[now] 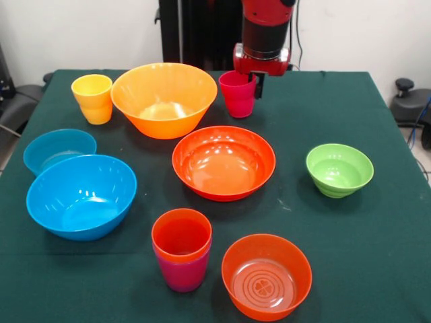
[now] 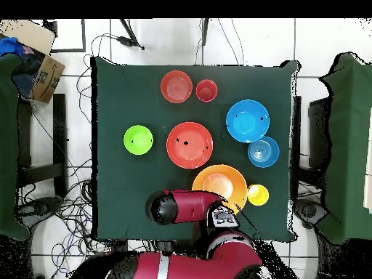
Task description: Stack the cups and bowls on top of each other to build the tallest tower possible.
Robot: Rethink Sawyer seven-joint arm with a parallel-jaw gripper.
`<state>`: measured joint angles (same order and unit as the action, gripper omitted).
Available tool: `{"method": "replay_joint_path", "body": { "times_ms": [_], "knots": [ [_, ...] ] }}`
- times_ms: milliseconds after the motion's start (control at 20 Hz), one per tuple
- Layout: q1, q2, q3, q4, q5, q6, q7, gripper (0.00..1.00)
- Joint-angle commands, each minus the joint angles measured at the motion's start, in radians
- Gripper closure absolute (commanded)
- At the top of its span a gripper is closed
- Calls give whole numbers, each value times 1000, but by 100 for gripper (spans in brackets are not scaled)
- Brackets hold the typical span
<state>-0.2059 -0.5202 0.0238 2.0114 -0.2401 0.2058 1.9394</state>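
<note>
The tool (image 1: 252, 75) grips the rim of the upright crimson cup (image 1: 237, 95), its mouth up, on the bench (image 1: 377, 222).

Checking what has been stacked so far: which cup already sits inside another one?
The orange-red cup, nested in the purple cup at the table's near edge. The yellow cup and crimson cup each stand alone.

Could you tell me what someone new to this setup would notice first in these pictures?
Probably the bright bowls spread over the dark green table: the large orange-yellow bowl at the far side and the wide red-orange bowl in the middle. Next, the red arm reaching down at the far edge, its gripper at the rim of the crimson cup. Near the front, an orange-red cup sits nested in a purple cup.
</note>
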Motion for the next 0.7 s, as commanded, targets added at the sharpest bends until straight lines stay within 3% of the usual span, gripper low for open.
{"method": "replay_joint_path", "body": {
  "times_ms": [50, 700],
  "knots": [
    [20, -8, 50, -89, 61, -9, 144, 100],
    [59, -83, 24, -170, 102, 142, 104, 100]
  ]
}}
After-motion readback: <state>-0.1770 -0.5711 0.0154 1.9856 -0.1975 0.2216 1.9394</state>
